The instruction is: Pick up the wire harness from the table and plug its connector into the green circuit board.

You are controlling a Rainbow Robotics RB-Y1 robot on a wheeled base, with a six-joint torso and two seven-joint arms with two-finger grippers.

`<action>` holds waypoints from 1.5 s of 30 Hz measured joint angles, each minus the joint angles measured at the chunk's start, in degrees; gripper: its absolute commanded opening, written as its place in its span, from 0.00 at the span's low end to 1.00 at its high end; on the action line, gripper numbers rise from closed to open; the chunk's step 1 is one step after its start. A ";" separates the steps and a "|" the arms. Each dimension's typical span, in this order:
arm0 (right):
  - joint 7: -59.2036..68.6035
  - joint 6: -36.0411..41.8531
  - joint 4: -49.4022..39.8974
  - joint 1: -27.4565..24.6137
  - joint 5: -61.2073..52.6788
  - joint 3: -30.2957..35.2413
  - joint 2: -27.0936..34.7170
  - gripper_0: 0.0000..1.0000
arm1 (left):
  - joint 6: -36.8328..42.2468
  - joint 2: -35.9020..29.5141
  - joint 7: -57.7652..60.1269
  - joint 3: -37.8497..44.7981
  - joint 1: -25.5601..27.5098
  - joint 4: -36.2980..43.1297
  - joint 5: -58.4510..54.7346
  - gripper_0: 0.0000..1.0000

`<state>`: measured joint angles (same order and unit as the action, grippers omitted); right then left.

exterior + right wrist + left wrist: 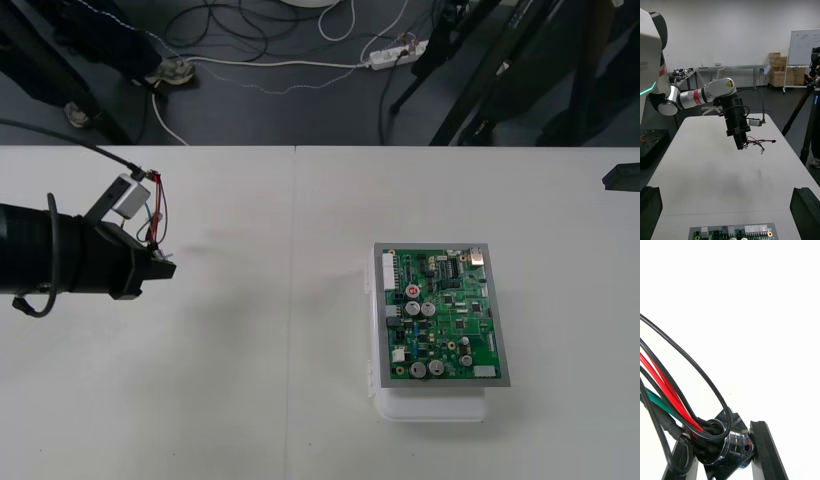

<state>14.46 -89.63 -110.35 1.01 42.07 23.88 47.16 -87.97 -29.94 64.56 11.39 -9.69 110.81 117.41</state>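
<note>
My left gripper (163, 262) hangs above the left part of the table, shut on the wire harness (155, 215). In the left wrist view its two black fingers (765, 453) clamp the round metal socket (732, 446), and red, black and green wires (666, 386) loop away from it. From the right wrist view the left gripper (742, 146) points down with the wires and the small black plug (772, 141) trailing sideways in the air. The green circuit board (440, 315) sits on its white base (430, 408) at the right of the table, far from the harness. My right gripper (728, 189) stands open.
The right arm (622, 177) is parked at the table's right edge. A faint seam (293, 300) runs down the table between the left gripper and the board. Cables and a power strip (395, 55) lie on the dark floor beyond the far edge.
</note>
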 measured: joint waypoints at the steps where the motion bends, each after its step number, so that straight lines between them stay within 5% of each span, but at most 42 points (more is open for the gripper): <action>1: 0.00 0.00 0.00 0.00 0.00 0.00 0.00 1.00 | -0.06 -0.87 0.00 0.48 -0.09 0.12 -2.13 0.00; 22: 0.00 -0.02 0.03 0.05 0.01 -0.01 -0.01 1.00 | -0.41 -20.48 1.18 7.47 -4.85 0.55 -49.70 0.00; 45: 0.00 -0.03 0.68 -0.04 0.06 -0.95 -1.56 1.00 | -0.54 -21.35 6.75 -4.58 -18.00 0.92 -82.08 0.00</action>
<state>14.46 -89.65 -109.67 0.97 42.13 22.92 45.60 -88.51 -51.29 71.30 6.81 -27.69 111.73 35.34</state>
